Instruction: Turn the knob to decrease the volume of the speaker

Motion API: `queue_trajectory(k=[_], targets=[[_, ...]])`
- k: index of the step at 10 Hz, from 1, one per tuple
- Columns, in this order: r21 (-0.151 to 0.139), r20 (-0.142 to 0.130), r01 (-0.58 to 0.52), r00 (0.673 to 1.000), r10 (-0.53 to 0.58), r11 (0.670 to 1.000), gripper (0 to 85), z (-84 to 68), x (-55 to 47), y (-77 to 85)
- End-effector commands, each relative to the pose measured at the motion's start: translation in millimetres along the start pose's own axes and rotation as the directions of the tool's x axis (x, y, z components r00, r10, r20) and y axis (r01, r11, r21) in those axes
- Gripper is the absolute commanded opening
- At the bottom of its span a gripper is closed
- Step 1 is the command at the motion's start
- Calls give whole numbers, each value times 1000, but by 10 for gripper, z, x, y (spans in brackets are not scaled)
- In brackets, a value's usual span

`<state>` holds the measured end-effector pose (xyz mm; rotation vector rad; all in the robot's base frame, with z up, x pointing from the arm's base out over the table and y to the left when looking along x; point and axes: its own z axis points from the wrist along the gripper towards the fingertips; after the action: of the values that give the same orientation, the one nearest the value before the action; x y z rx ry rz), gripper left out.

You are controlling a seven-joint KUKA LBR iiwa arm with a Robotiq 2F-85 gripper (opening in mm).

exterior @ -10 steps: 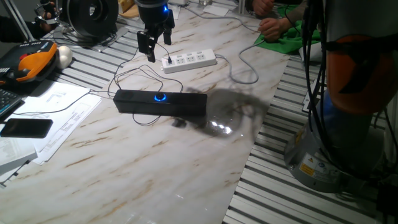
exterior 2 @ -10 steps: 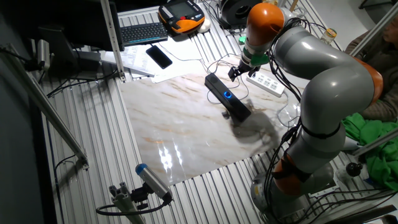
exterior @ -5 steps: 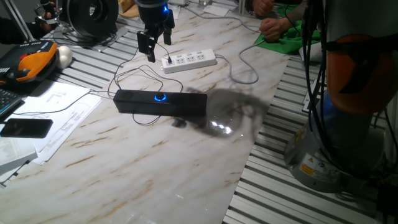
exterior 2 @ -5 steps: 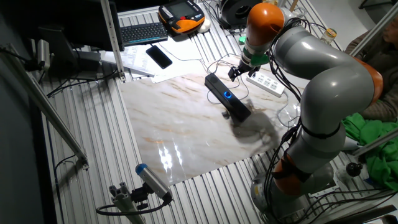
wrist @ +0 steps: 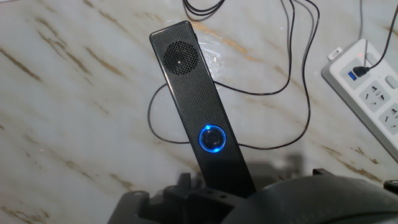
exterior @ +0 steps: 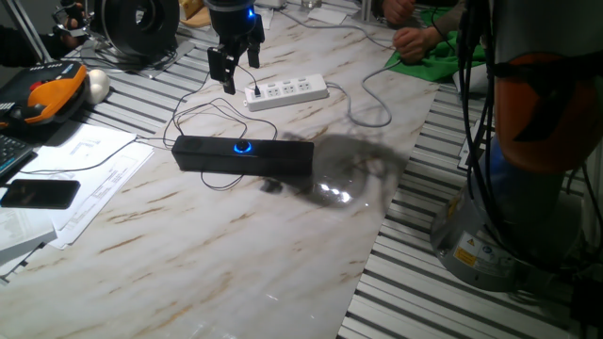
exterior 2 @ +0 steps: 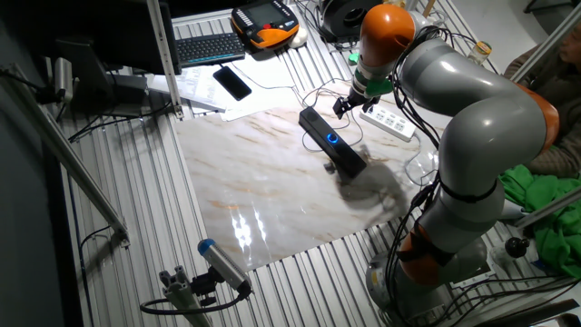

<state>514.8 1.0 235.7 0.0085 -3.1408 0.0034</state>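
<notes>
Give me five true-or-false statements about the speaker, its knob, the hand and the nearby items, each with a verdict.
1. The small round blue-lit knob sits on the long black speaker bar. True.
2. The hand grips the knob. False: it hangs above the table, apart from the speaker.
3. The white power strip lies on the marble-patterned tabletop. True.
4. The speaker stands upright on end. False: it lies flat.
5. The flat black phone rests on the speaker. False: it lies apart, by the white papers.
</notes>
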Motion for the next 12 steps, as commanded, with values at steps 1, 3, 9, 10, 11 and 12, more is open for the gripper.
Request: queue_trajectory(k=[1, 3, 9, 10, 11, 12], targets=[[62, -277, 350, 906, -321, 935, 0, -2, -1, -3], [65, -274, 343, 909, -314, 937, 0, 0, 0, -4], [43, -252, 285, 931, -265, 958, 0, -3, -3, -13], [3, -209, 252, 946, -246, 968, 0, -3, -3, -13], [-24, -169, 238, 956, -238, 971, 0, -3, -3, -13], [-42, -160, 220, 961, -224, 975, 0, -3, -3, -13]])
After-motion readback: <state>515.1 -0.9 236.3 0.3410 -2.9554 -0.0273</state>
